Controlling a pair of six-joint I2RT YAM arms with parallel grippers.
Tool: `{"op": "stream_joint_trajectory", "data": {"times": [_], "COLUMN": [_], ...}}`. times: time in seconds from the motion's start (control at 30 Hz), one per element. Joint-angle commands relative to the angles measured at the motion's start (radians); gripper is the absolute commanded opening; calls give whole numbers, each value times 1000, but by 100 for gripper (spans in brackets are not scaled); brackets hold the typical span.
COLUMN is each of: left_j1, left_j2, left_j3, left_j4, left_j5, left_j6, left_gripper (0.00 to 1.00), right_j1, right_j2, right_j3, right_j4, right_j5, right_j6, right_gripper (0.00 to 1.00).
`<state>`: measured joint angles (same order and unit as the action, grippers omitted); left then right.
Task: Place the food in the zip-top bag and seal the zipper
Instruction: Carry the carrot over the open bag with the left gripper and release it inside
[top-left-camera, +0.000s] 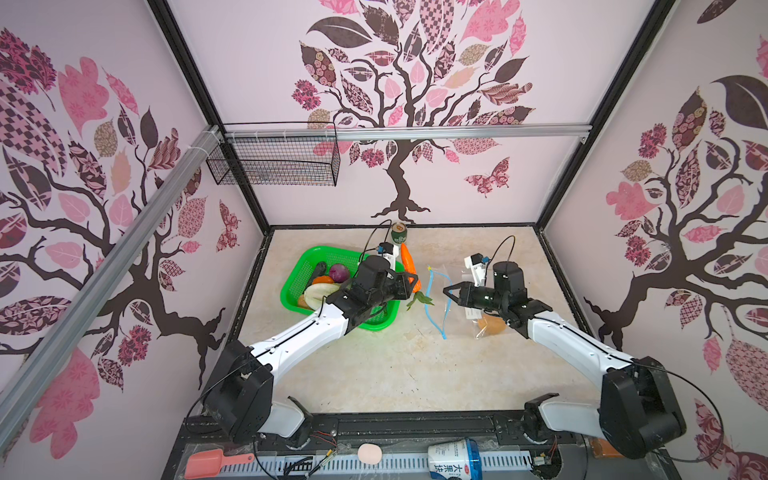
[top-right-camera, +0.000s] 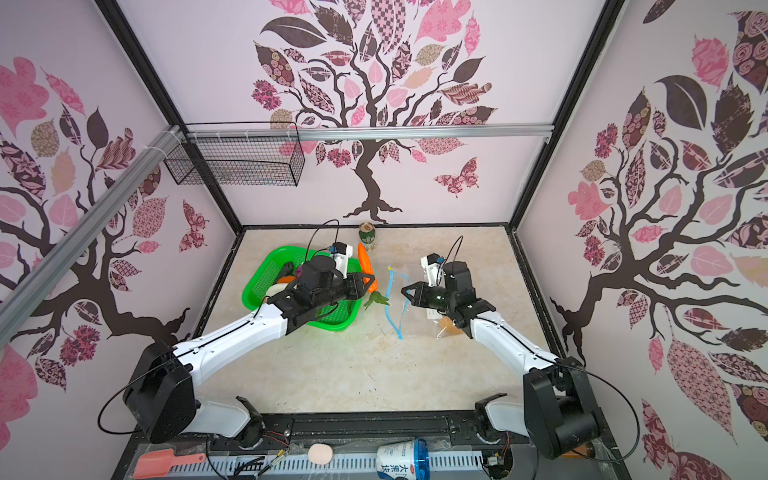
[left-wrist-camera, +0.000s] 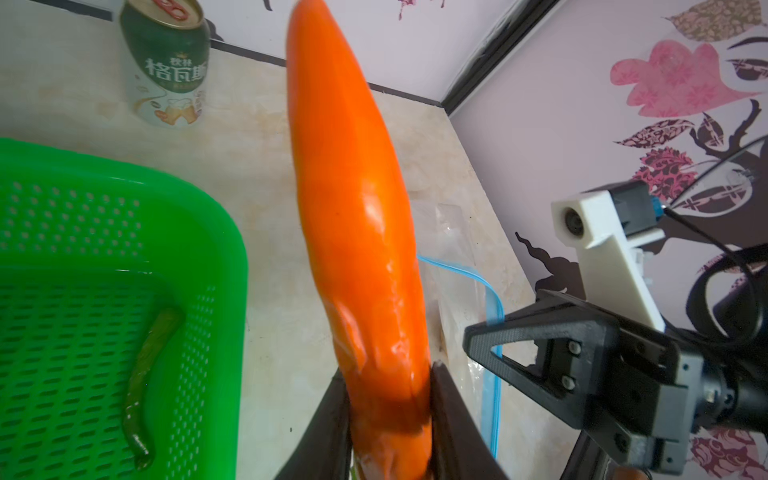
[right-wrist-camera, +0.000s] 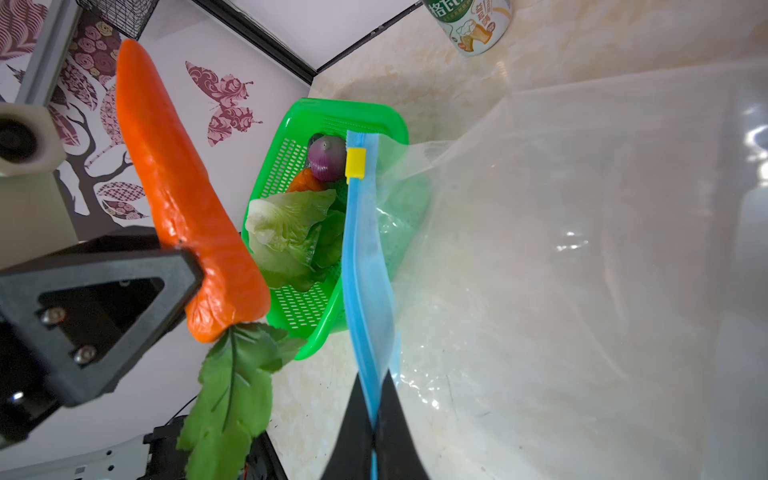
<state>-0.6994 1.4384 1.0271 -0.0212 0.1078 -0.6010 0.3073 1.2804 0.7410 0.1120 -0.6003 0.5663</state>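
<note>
The left pincer (left-wrist-camera: 390, 419) grasps the carrot (left-wrist-camera: 353, 208) near its leaves; it seems stiff and slippery. The right pincer (right-wrist-camera: 374, 432) is clenched on the zipper (right-wrist-camera: 361, 249) of the limp bag (right-wrist-camera: 582, 249).

1. Both top views look steeply down from high above the table (top-left-camera: 395, 374), set well back, and share nearly everything.
2. Each wrist view looks across the table from close up; both share the carrot (left-wrist-camera: 353, 208), basket (left-wrist-camera: 124, 183) and can (left-wrist-camera: 166, 62).
</note>
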Motion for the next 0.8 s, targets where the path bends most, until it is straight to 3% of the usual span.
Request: {"op": "stream_joint_trajectory", "data": {"times": [0.0,0.33,0.77], "left_j1": [-26,-60,-96], "left_j2": [8,-16,-10], "left_j3": [-4,-34,-93], "left_j4": [94,274,355], "left_j5": [-67,-134,-77], "left_j6": [29,30,18], "left_gripper": [28,28,27], "right_j1": [4,4,4], "right_j2": [-26,-65,-82], "right_j3": [17,30,58], "right_j4": [54,113,209], "right_j5": [-26,-60,-125], "right_j6": [96,244,353], "right_gripper": [0,0,0]}}
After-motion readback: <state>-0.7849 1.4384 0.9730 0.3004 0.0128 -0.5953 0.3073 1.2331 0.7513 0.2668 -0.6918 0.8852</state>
